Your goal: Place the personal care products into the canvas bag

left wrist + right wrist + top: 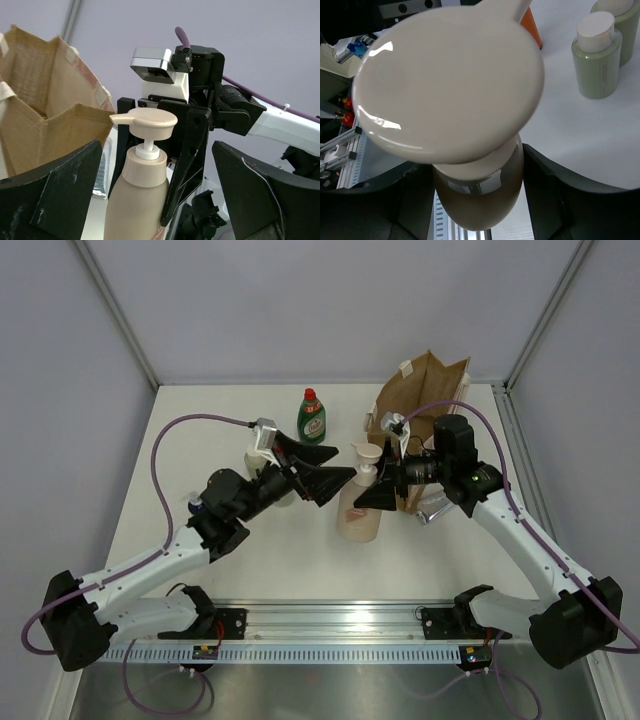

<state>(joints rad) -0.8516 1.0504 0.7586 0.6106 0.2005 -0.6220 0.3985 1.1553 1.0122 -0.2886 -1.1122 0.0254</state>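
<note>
seemingly the right jaws straddle the beige bottle (480, 200), grip unclear under its pump head (450, 80); left jaws gape empty

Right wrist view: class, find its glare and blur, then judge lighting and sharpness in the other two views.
Right wrist: the pump head looms close and soft-edged, with bright glare spots on its left; the pale bottles behind are sharper. Left wrist: the beige bottle is crisp. Top external: even light, glare on the metal rail.
</note>
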